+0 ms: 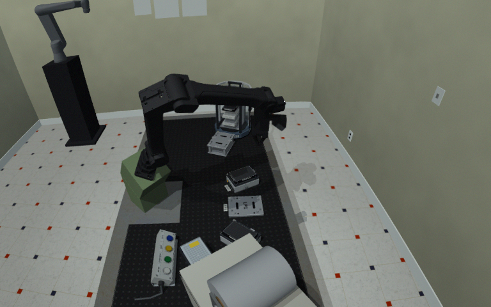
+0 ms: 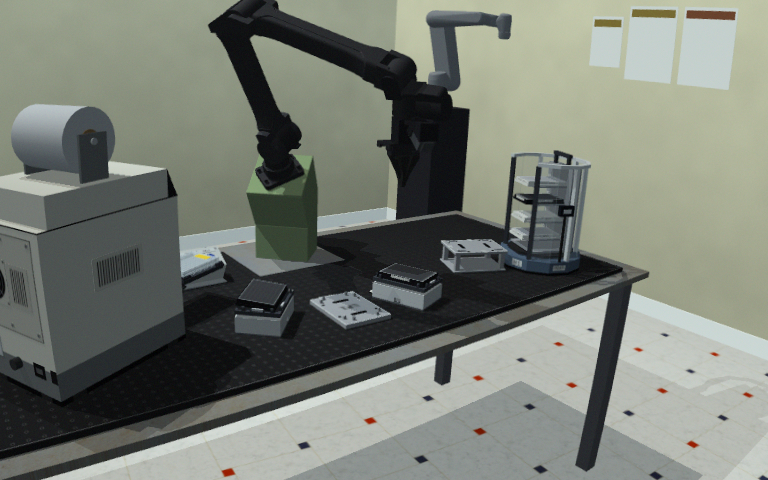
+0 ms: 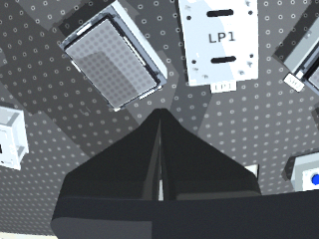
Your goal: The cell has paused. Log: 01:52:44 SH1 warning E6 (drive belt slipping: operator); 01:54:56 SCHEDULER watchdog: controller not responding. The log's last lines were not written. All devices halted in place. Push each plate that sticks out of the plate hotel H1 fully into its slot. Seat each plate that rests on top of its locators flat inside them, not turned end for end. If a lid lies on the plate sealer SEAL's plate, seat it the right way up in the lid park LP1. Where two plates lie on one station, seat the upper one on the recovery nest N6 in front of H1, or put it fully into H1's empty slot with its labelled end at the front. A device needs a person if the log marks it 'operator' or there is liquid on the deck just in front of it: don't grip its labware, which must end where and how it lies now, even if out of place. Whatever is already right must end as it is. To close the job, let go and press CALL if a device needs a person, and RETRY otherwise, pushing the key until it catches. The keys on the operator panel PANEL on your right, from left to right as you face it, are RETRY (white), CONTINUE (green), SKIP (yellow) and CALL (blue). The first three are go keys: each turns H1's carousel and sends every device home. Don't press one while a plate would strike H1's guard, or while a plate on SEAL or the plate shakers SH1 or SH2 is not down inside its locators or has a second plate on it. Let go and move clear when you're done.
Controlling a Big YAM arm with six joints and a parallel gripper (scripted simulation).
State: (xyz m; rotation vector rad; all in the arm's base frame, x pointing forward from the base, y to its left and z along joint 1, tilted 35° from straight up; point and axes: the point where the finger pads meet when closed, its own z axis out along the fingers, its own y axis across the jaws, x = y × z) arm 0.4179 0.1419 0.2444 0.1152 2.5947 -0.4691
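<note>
Overhead, gripper (image 3: pixel 159 159) pinched fully together on nothing, hanging high above the deck. Below in the wrist view: lid park LP1 (image 3: pixel 219 34) bare, a plate (image 3: pixel 114 56) seated on its shaker beside it, blue CALL key (image 3: pixel 314 179) at the edge.

Recovery nest (image 2: pixel 472 246) before plate hotel (image 2: pixel 582 169), lid park (image 2: pixel 349 308) between two shakers (image 2: pixel 405 293).

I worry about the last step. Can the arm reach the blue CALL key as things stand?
Probably yes. The gripper hangs high, shut and holding nothing, and the CALL key on the panel faces up with nothing over it.
</note>
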